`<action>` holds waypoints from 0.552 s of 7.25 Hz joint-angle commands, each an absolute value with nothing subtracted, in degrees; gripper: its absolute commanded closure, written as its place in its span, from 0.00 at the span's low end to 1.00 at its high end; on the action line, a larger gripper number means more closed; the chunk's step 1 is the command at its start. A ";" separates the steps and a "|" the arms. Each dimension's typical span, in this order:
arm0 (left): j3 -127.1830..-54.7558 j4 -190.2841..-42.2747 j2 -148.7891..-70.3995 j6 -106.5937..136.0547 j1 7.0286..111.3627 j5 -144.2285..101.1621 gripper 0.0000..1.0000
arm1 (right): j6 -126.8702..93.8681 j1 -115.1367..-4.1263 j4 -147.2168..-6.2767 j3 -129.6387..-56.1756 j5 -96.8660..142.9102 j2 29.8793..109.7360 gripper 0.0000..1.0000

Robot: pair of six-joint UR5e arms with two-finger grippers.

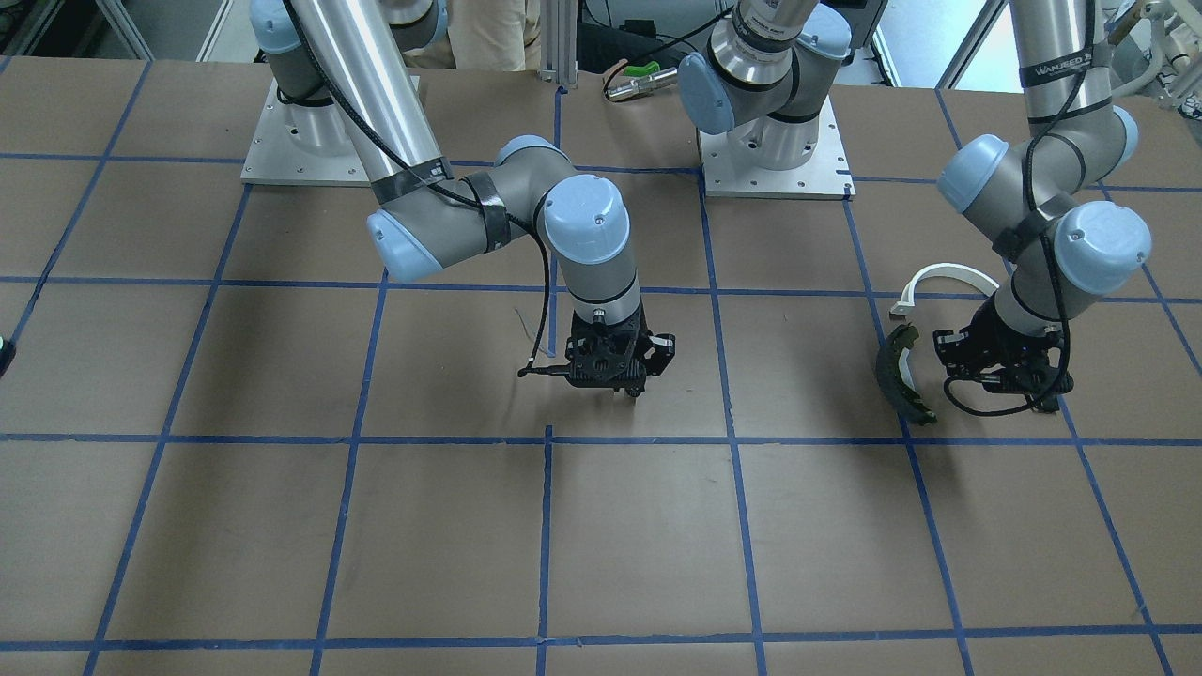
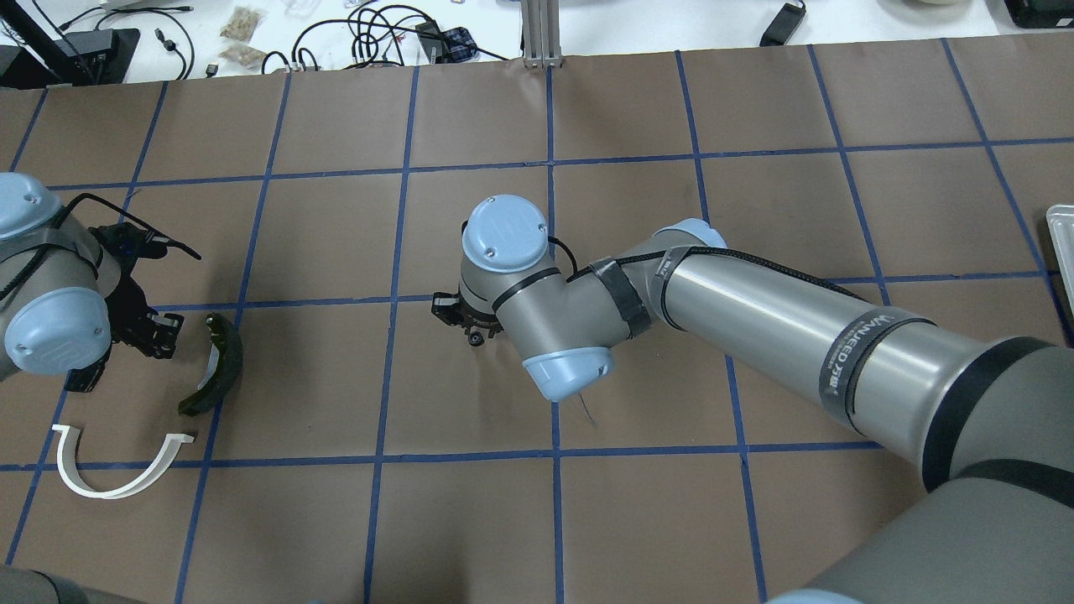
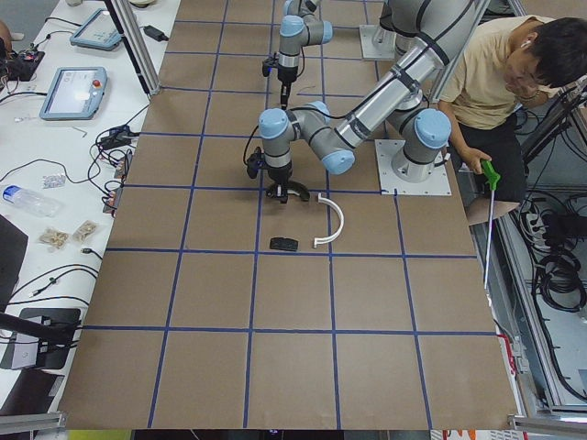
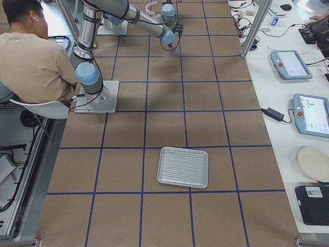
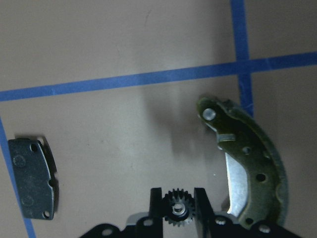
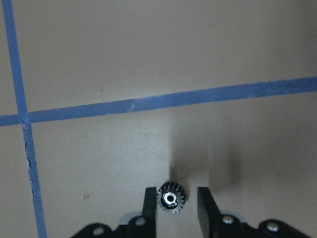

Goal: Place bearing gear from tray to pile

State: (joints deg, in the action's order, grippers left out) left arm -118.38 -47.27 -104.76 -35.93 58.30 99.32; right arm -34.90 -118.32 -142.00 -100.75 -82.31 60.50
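My left gripper [image 5: 178,198] is shut on a small dark toothed bearing gear [image 5: 177,209] and holds it just above the table inside the pile. In that view the dark curved brake shoe [image 5: 252,173] lies to its right and the black rectangular pad [image 5: 32,178] to its left. The white arc bracket [image 2: 159,470] lies beside the shoe [image 2: 218,365]. My right gripper [image 6: 176,193] is low over the table's middle, jaws apart. A second gear [image 6: 171,198] sits between them, against one finger with a gap to the other.
The ribbed metal tray [image 4: 182,167] lies far off on my right side of the table, and I see nothing in it. A seated operator [image 4: 31,46] is behind the arm bases. Blue tape lines grid the brown table.
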 commanded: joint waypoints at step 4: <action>-113.94 -51.29 -101.09 -31.33 67.26 98.79 0.00 | 1.73 -89.86 -91.26 -78.20 -88.05 77.14 0.00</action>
